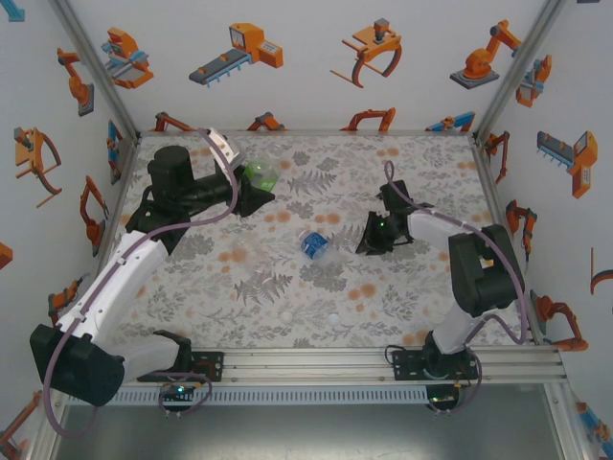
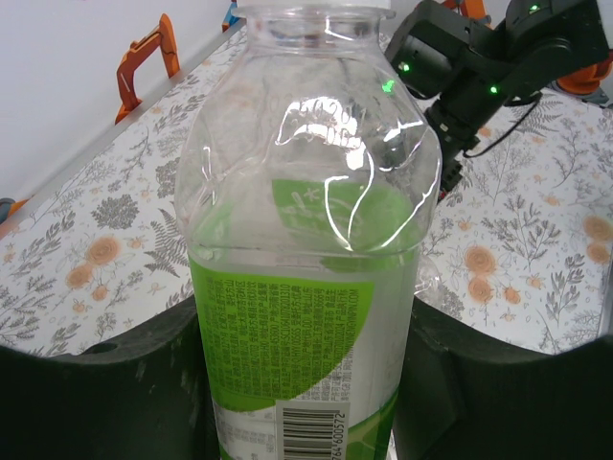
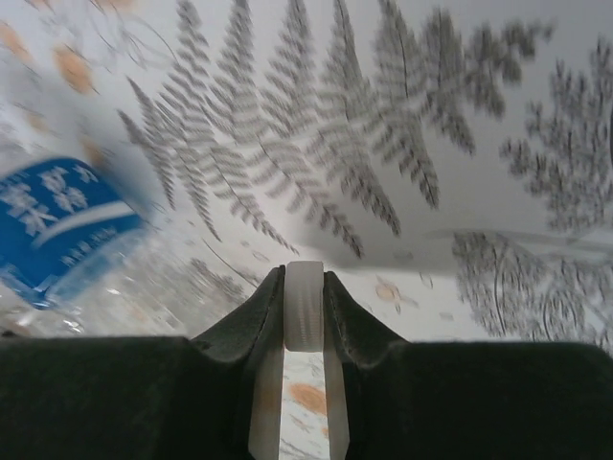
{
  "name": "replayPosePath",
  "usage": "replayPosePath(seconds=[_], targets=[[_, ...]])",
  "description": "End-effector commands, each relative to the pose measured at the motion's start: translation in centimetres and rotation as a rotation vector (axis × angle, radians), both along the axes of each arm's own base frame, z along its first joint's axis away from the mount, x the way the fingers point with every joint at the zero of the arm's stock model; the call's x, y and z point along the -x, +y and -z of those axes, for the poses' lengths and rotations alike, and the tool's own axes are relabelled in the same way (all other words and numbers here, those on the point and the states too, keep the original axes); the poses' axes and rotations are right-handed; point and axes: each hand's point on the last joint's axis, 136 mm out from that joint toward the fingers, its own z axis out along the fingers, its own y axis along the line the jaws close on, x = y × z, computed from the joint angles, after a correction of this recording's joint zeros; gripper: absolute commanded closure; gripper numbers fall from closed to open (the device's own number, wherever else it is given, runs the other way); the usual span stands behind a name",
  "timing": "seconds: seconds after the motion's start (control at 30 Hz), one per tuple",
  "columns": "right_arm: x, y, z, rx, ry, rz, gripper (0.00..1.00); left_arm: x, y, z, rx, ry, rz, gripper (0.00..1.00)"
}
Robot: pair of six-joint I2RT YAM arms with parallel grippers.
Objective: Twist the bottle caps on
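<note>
- Nearest the arm bases: a loose cap (image 1: 284,314) and a second cap (image 1: 332,317) sit on the floral table (image 1: 239,287), apart from each other.
- Mid-table: the blue-label bottle (image 1: 314,244) looks to be lying on its side.
- The right gripper (image 1: 369,237) is just beside that bottle, on its right. Its jaws are pinched on a white cap (image 3: 305,305), held edge-on between the fingertips.
- Far left: the left gripper (image 1: 247,192) is clamped on the green-label bottle (image 2: 306,287), with a finger on either side of the labelled body. I can't tell whether the bottle is upright or tilted.
</note>
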Motion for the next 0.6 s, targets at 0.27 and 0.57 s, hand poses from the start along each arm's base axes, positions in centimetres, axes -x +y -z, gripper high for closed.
replayPosePath(seconds=[0.27,0.57], targets=[[3.1,-4.2,4.1,-0.036,0.138,0.114,0.66,0.5,-0.1,-0.2,-0.007,-0.024,0.013,0.98],[3.3,-6.9,1.4,0.152,0.093,0.146,0.56,0.5,-0.1,-0.2,-0.006,-0.021,0.015,0.98]])
